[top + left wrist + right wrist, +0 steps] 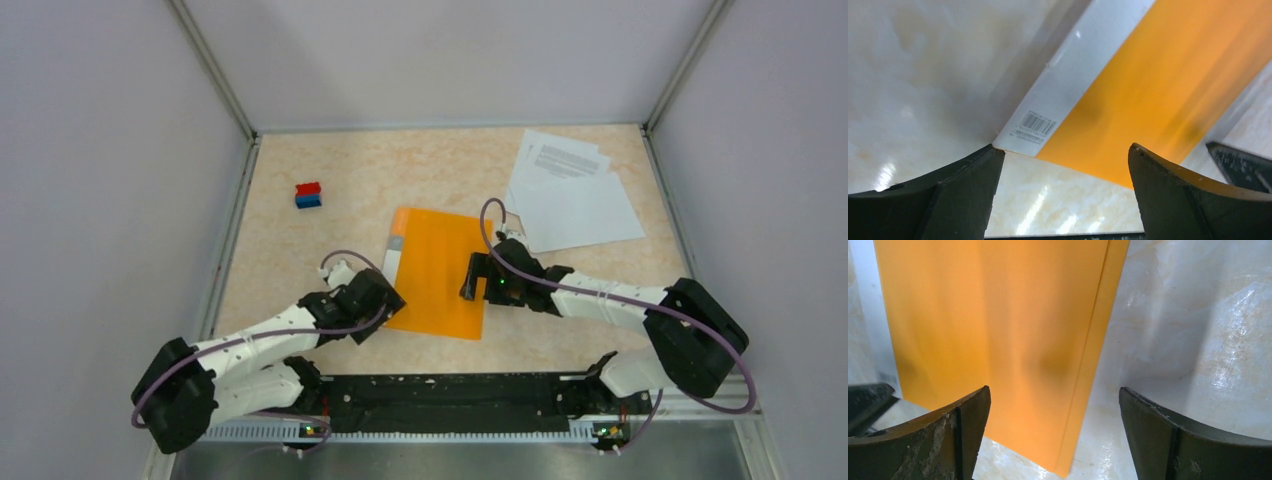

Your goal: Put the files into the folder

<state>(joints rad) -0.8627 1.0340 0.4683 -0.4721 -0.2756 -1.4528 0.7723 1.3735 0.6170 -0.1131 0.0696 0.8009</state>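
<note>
Folder [437,272] lies closed and flat at the centre of the table [300,250]; files [572,190] lie loosely stacked at 1 o'clock from it, apart. Left gripper [1063,155], jaws spread wide and empty, sits at the folder's 8 o'clock corner by the white spine strip [1068,80]. Right gripper [1054,395], likewise spread and empty, hovers over the 3 o'clock edge. Risk: the thin cover gives little purchase, so a finger may push the whole folder across the smooth surface instead of opening it

Orange folder [435,275] lay closed in the middle; left gripper [385,300] sat at its spine edge, right gripper [477,278] over the opposite edge; files [575,190] fanned far right; red-and-blue block [308,195] well left.
</note>
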